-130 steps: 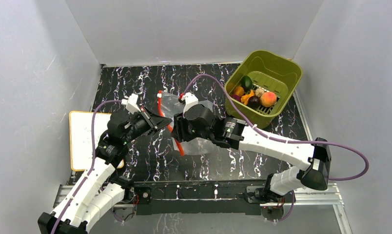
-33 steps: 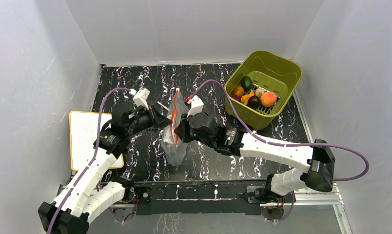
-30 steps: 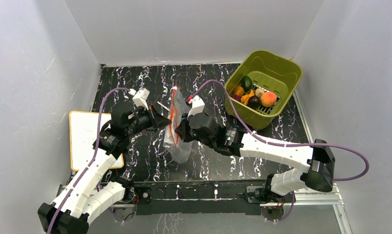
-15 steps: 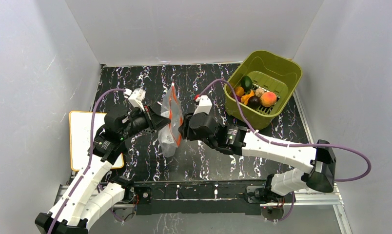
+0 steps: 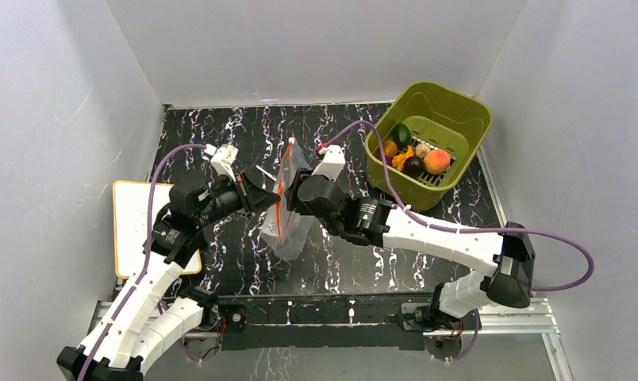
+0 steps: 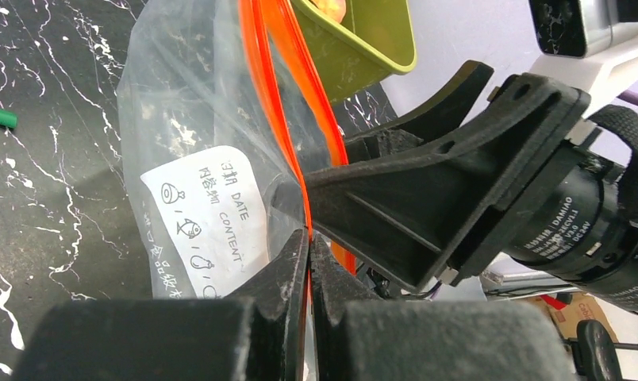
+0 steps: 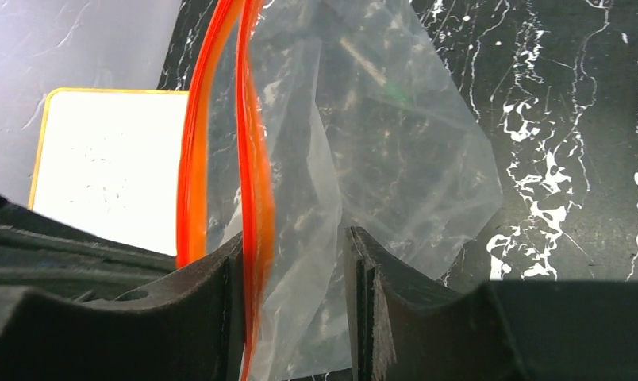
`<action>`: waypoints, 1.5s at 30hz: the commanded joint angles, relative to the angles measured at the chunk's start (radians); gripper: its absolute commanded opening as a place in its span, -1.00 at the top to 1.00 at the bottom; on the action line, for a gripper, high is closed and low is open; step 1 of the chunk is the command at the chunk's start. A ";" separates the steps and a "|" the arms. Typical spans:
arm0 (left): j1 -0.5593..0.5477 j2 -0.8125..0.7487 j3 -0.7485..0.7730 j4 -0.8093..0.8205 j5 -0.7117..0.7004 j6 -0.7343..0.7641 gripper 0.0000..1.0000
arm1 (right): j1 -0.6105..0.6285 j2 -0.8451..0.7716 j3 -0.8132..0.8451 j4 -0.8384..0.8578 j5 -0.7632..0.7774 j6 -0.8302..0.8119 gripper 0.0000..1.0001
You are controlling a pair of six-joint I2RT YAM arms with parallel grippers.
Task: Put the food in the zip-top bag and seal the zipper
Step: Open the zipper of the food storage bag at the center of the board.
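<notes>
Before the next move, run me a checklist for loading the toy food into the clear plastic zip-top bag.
1. Left gripper pinching red-orange zipper strip: ok.
2. Right gripper holding clear plastic bag: not ok, jaws apart around the film.
3. Zipper lips parted: ok, slightly.
4. Toy fruits and vegetables together in olive-green plastic basket: ok.
5. Bag bottom resting on table: cannot tell.

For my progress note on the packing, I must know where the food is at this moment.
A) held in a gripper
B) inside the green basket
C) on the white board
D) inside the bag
B: the food all lies in the basket, and the clear bag shows nothing inside.
</notes>
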 commanded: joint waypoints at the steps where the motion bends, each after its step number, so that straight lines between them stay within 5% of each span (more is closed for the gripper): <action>1: -0.002 -0.018 0.002 0.009 0.029 -0.005 1.00 | -0.010 0.003 0.010 0.035 0.097 0.022 0.24; 7: -0.002 -0.031 0.076 -0.209 -0.212 0.052 1.00 | -0.045 -0.047 -0.012 -0.079 0.189 0.022 0.97; 11: -0.003 -0.036 0.125 -0.283 -0.342 0.067 1.00 | -0.049 -0.112 -0.056 0.013 0.131 -0.039 1.00; 16: -0.002 -0.043 0.098 -0.137 -0.207 -0.009 0.96 | -0.049 -0.098 -0.052 0.085 -0.013 -0.036 1.00; 22: -0.002 -0.003 0.088 0.010 -0.016 -0.038 0.00 | -0.049 -0.044 -0.011 0.067 -0.023 -0.015 1.00; 28: -0.002 0.073 0.078 0.072 0.057 0.012 -0.32 | -0.049 -0.023 0.007 0.078 -0.031 -0.011 1.00; 40: -0.002 0.181 0.084 -0.031 -0.131 0.158 -0.13 | -0.049 -0.009 0.014 0.113 -0.043 -0.025 1.00; 45: -0.002 0.182 0.078 -0.046 -0.165 0.205 0.67 | -0.049 0.018 0.034 0.063 -0.031 -0.058 1.00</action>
